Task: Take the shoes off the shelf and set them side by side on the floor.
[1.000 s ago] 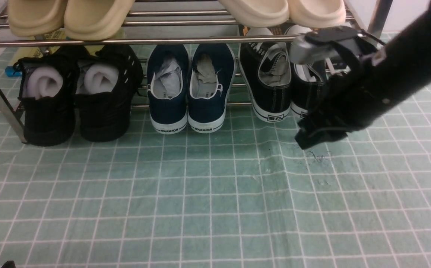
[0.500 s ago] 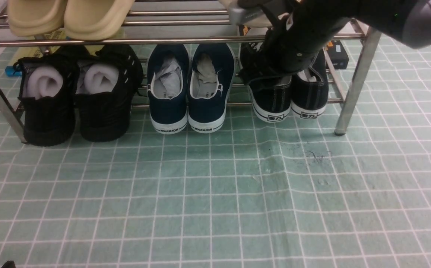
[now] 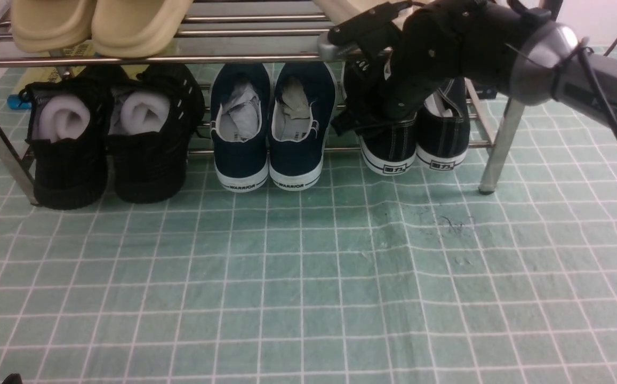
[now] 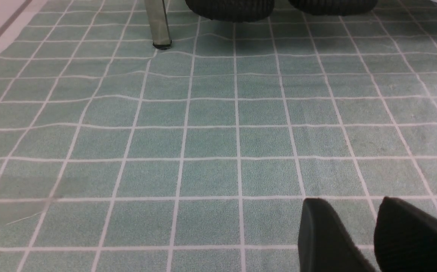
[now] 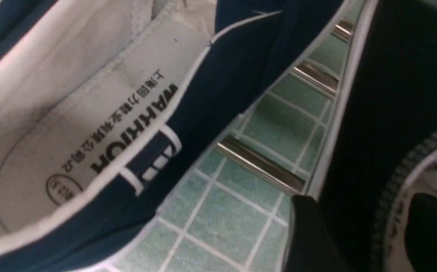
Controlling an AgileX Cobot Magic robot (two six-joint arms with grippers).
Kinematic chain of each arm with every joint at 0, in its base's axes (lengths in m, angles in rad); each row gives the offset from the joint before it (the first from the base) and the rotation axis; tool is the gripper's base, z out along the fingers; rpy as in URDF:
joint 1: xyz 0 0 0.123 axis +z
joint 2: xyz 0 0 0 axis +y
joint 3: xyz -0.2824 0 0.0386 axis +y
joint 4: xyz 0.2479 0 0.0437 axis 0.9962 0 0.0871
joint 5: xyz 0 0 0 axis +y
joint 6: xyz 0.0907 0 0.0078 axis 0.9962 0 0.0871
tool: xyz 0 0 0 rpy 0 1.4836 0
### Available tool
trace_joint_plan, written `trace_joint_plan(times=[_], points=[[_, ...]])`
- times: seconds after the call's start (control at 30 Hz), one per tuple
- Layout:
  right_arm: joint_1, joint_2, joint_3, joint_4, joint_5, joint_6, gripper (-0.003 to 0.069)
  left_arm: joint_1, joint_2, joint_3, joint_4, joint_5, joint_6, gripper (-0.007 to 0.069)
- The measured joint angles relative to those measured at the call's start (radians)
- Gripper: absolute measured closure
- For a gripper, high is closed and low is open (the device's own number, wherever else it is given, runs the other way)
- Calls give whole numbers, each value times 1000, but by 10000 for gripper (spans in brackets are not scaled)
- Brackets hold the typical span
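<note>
Status: pair not yet lifted

Item 1. Pair of black canvas low-top sneakers (image 3: pixel 441 141), with white stitching and white, black-striped soles, stands on the lower tier of the two-tier shelf (image 3: pixel 502 144) of shiny chrome tubes. It is at the right end, heels toward the front camera and past the front tube. Neither shoe is out on the pale green, white-gridded floor sheet (image 3: pixel 308 277).

Item 2. Right gripper (image 5: pixel 367 215) reaches in under the upper tier to the sneaker nearer the middle of the rack (image 3: pixel 391 152). The right wrist view shows its jaws spread. One finger (image 5: pixel 312 238) is outside the sneaker's side wall, in the gap beside the navy canvas shoes (image 3: pixel 297 154) marked WARRIOR on the heels. The other finger is inside the sneaker's opening. The wall lies between the fingers, and they are not clamped on it. Whether either finger touches the canvas cannot be told.

Item 3. Left gripper (image 4: pixel 354 211) hangs low over the floor sheet, well apart from the shelf, jaws slightly parted, nothing between them.

Item 4. All-black knit shoes (image 3: pixel 73 160) stuffed with white foam occupy the left end of the lower tier. Cream slippers (image 3: pixel 100 26) sit on the upper tier
</note>
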Motion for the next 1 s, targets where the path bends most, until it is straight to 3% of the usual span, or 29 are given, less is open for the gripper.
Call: trace_joint_plan(times=[0.17, 0.27, 0.3, 0.7, 1.0], points=[[0, 16, -2, -2, -10, 0, 483, 0, 0, 0, 0, 0, 0, 383], [0, 4, -3, 22, -2, 5, 639, 0, 0, 0, 0, 0, 0, 383], [0, -1, -3, 31, 4, 7, 651, 0, 0, 0, 0, 0, 0, 383], [45, -149, 3, 155, 140, 12, 658, 0, 0, 0, 1, 0, 0, 383], [156, -290, 3, 159, 447, 12, 652, 0, 0, 0, 1, 0, 0, 383]])
